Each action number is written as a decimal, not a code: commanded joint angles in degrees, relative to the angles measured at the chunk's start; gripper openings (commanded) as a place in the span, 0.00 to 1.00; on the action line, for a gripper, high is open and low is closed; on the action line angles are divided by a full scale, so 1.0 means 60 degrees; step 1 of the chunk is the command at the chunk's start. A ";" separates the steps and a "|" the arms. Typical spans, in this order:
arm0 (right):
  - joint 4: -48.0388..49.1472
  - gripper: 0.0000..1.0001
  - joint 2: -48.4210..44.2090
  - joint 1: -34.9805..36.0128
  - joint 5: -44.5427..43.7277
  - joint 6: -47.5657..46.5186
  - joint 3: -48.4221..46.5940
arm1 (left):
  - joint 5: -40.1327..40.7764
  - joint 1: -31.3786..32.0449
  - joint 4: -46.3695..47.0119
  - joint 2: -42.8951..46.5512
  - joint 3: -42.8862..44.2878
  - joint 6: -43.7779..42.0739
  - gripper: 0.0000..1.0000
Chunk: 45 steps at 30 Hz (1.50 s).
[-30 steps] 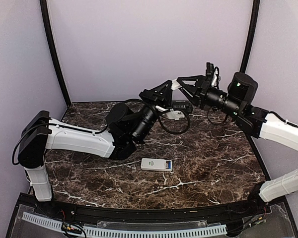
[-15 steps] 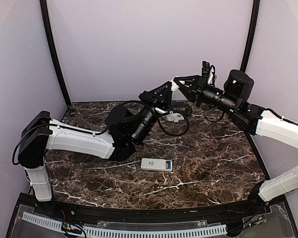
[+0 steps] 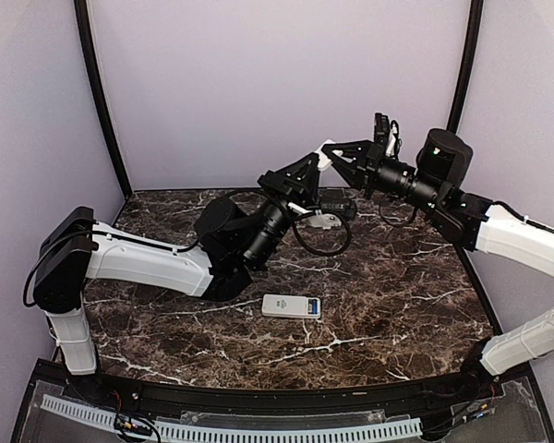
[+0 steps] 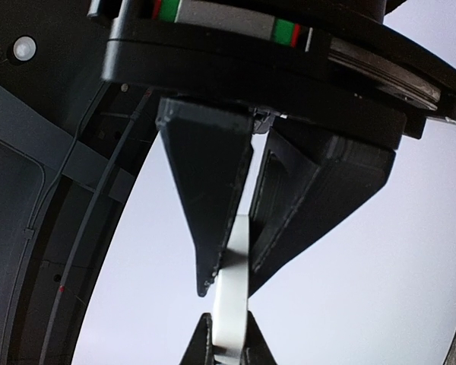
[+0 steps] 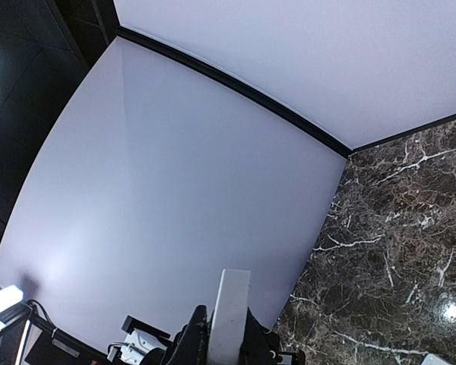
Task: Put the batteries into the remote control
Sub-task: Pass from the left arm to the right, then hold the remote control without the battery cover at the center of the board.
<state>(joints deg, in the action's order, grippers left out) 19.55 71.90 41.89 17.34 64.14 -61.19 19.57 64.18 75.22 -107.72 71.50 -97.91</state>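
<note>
Handover aloft: left gripper [image 4: 228, 346] and right gripper [image 5: 224, 334] both clamp a white plate [image 4: 239, 266], remote [image 3: 291, 305] lying apart; one must release next.

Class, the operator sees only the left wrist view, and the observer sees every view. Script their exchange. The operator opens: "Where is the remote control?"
Observer: The remote control lies flat near the middle of the table, with nothing touching it.
Operator: Which way does its display face?
Observer: The display end points to the robot's right.
Operator: Where are my grippers over the table?
Observer: The left gripper and right gripper meet in the air above the table's far side.
</note>
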 commanded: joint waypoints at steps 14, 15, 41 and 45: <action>0.0316 0.00 -0.0496 0.0005 -0.0164 -0.0639 0.0234 | -0.0340 0.0139 0.0336 0.0268 -0.0637 -0.0644 0.60; 0.0263 0.00 -0.0531 -0.0025 -0.0147 -0.0716 0.0244 | -0.0343 0.0141 0.0313 0.0330 -0.0696 -0.0528 0.66; -0.2575 0.00 0.2320 -0.2162 0.6269 -0.4711 0.2137 | -0.4041 -0.2009 -1.4295 0.2361 -0.0155 1.2591 0.92; -0.1667 0.00 0.3456 -0.2155 0.6814 -0.4784 0.2507 | -0.3902 -0.2431 -1.5079 0.1841 -0.0188 1.3822 0.93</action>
<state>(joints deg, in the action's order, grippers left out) 1.45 88.03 29.06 53.12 36.07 -47.77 -1.61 50.96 -3.79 -94.30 71.94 -27.11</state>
